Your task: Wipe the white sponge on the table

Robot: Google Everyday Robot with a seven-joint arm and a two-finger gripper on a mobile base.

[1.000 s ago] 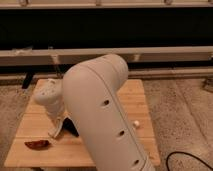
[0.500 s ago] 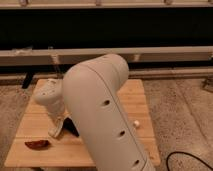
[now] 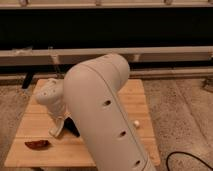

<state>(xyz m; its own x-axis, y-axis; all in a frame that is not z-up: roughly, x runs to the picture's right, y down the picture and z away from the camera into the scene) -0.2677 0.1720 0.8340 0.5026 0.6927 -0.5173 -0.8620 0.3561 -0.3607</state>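
The table (image 3: 135,95) is a light bamboo-coloured wooden top in the middle of the view. My gripper (image 3: 56,129) hangs from the white wrist (image 3: 50,97) at the table's left side, with its tip down at the table surface. A pale cream piece at that tip (image 3: 54,132) looks like the white sponge, resting on the wood. I cannot tell whether it is gripped. My large white arm (image 3: 107,120) fills the foreground and hides the table's middle.
A flat black piece (image 3: 72,128) hangs just right of the gripper tip. A reddish-brown object (image 3: 37,144) lies at the front left of the table. A tiny white bit (image 3: 136,123) lies at the right. A dark wall and rail stand behind; a black cable (image 3: 187,159) lies on the floor.
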